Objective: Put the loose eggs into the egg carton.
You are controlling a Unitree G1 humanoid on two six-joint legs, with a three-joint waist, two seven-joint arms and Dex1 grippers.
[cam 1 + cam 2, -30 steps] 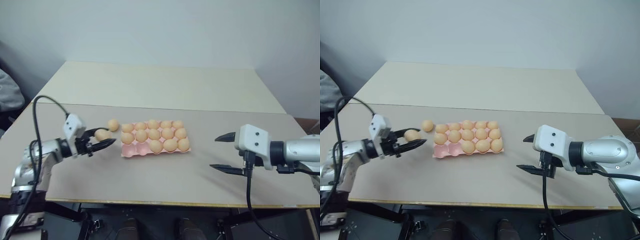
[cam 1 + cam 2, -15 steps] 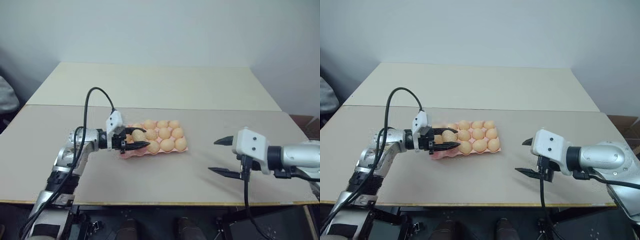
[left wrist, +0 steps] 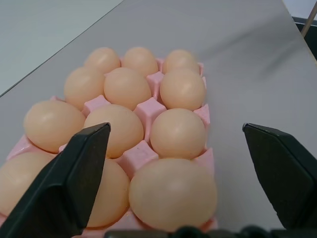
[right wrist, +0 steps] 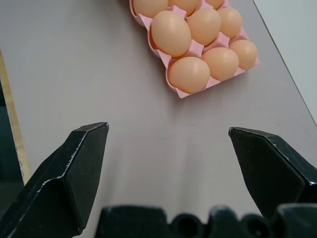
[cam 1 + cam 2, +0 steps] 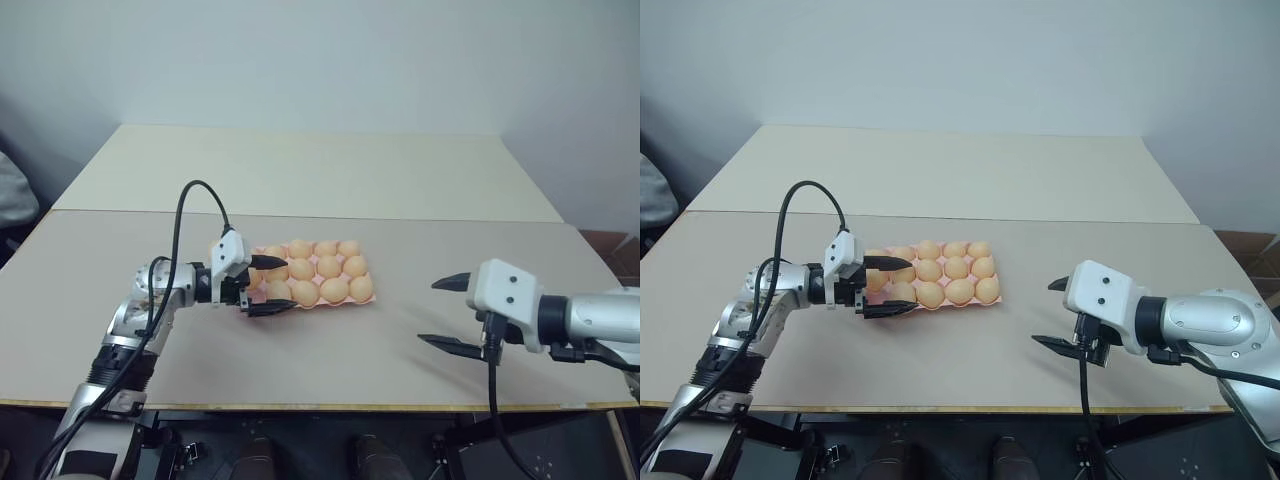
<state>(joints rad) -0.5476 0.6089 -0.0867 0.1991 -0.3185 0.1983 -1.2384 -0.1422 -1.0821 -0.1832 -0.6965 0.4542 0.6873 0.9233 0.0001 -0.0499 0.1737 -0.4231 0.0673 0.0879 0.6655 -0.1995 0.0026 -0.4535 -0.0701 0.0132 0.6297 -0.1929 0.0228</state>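
You had the left gripper (image 5: 266, 286) spread wide over the egg carton (image 5: 362, 299), centre frame; egg (image 3: 173, 194) released. Withdraw next.

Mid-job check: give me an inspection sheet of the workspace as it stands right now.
Surface: grey-beige table, bare around the carton except for a loose egg off its left end, partly hidden behind the left gripper.
Job's things: egg carton holds eggs in its visible cups; its left end is hidden behind the gripper.
Clutter: nothing seen.
Grippers: left gripper open at the carton's left end, straddling the nearest egg; right gripper open, above bare table right of the carton.
Cables: black cable arches over the left arm; another hangs from the right wrist.
Surroundings: second, paler table behind; plain wall.
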